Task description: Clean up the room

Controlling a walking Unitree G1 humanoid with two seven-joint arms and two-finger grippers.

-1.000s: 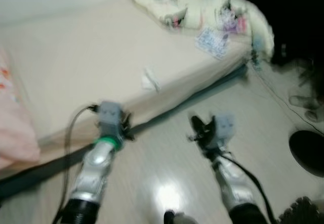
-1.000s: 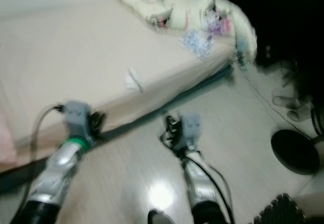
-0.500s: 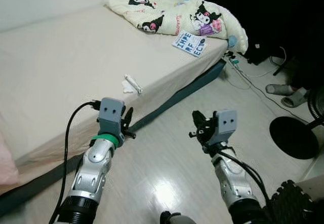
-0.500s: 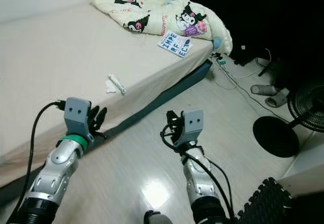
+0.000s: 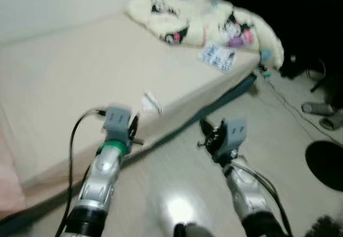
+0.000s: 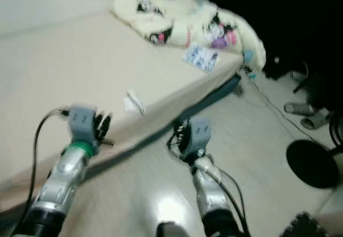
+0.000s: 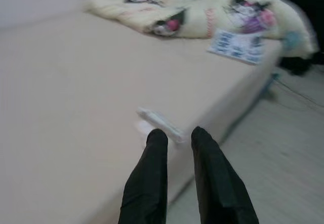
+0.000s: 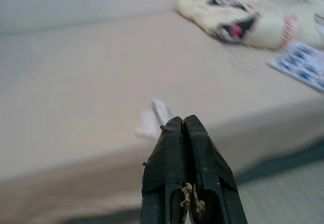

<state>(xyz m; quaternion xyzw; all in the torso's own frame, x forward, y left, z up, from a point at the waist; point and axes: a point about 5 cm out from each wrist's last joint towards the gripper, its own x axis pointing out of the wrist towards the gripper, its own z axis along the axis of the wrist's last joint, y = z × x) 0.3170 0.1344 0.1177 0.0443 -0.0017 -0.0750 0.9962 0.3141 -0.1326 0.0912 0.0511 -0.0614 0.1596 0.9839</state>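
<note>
With my left gripper [image 7: 178,138] slightly parted and empty, my right gripper [image 8: 183,123] closed on nothing, I judge the small white stick near the beige bed's [image 5: 64,81] front edge light and stiff, best pinched mid-length.

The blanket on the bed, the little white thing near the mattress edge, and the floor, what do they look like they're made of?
Blanket: soft fleece or plush fabric, probably; matte, puffy folds, printed cartoon figures.
Small white thing: likely hard plastic, with a bit of tissue beside it; too blurred to be sure.
Floor: pale wood-look laminate or vinyl, glossy; it mirrors a bright light patch.
</note>
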